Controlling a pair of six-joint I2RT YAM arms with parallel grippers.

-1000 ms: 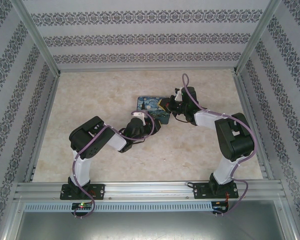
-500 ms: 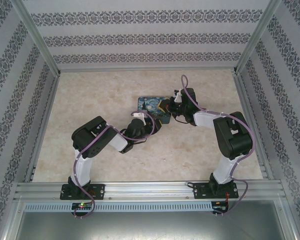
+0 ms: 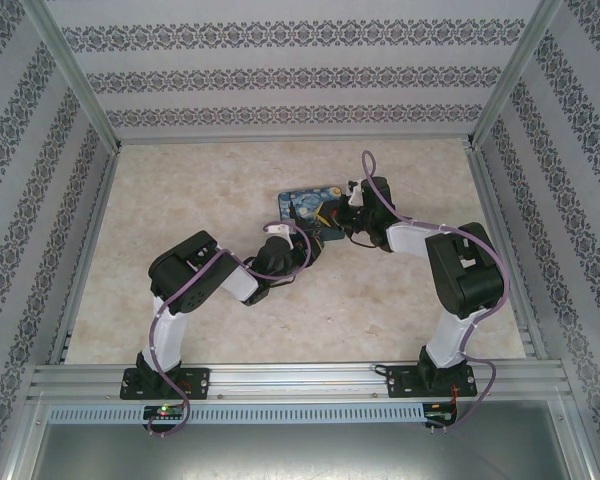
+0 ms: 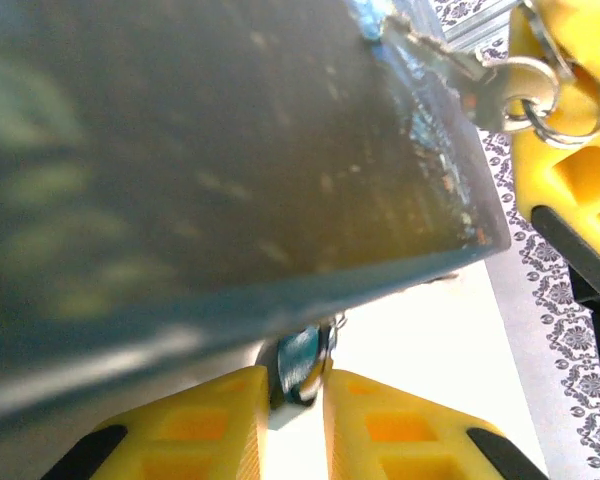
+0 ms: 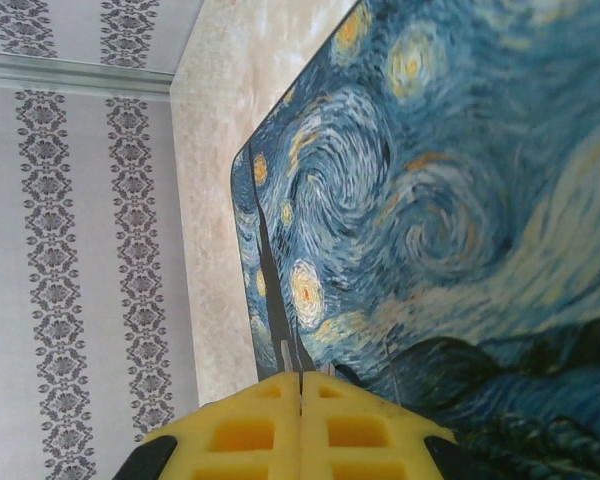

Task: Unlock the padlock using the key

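Note:
The small blue padlock (image 4: pixel 300 362) hangs under the edge of the starry-night tin (image 4: pixel 230 150), between the yellow fingertips of my left gripper (image 4: pixel 296 380), which is still partly open. From above, the left gripper (image 3: pixel 310 248) sits at the tin's (image 3: pixel 302 203) near edge. The silvery key (image 4: pixel 450 62) with its rings points at the tin's corner, next to a yellow right finger (image 4: pixel 570 170). My right gripper (image 5: pixel 301 378) is shut, with silvery bits of the key poking out at its tips, just over the painted lid (image 5: pixel 460 180). It (image 3: pixel 332 214) stands at the tin's right end.
The tin lies mid-table on the pale marbled tabletop (image 3: pixel 180 200). Patterned walls and aluminium posts (image 3: pixel 75 75) close in the left, right and far sides. Bare table stretches left of the tin and behind it.
My left gripper's jaws have closed in on the padlock. The tin has shifted slightly away and turned a little. Both wrists nudged with it.

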